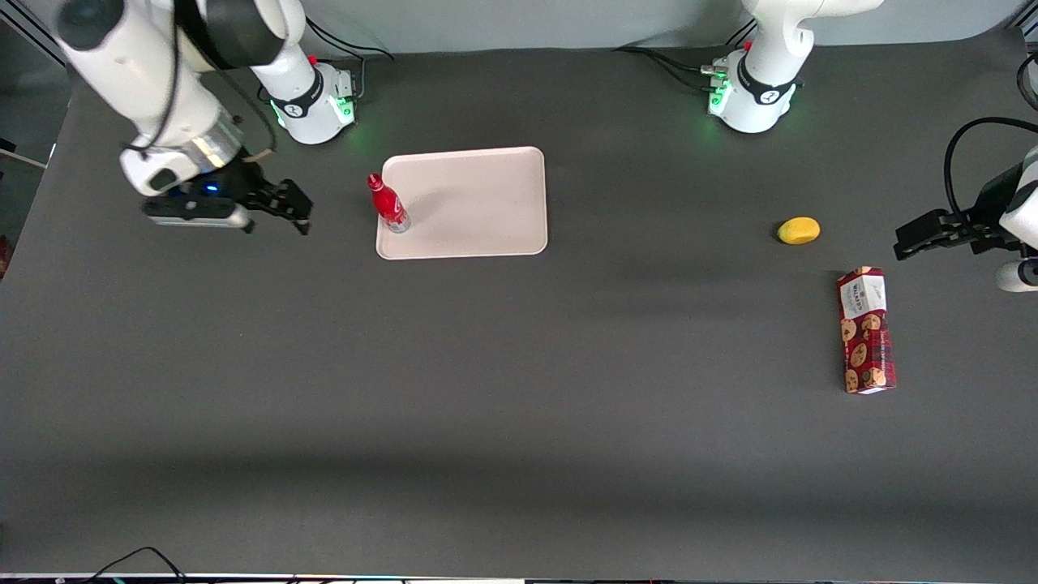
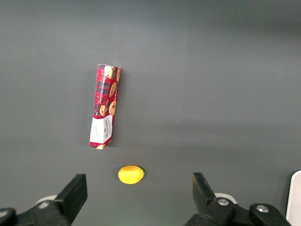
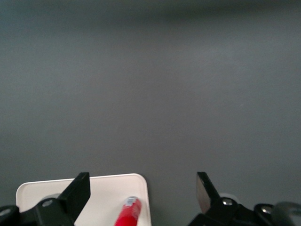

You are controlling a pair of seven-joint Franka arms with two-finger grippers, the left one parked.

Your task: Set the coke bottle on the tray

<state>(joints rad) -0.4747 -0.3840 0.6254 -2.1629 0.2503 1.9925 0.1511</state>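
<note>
One coke bottle (image 1: pixel 388 204) stands upright on the tray (image 1: pixel 478 203), at its edge toward the working arm. Released, the gripper (image 1: pixel 297 212) hangs apart beside it; retreat seems all that remains.

On my dark counter (image 1: pixel 519 389), toward the parked arm's end, lies a yellow lemon (image 1: pixel 799 230). A red cookie box (image 1: pixel 866 330) lies flat near it, closer to the front camera.
</note>
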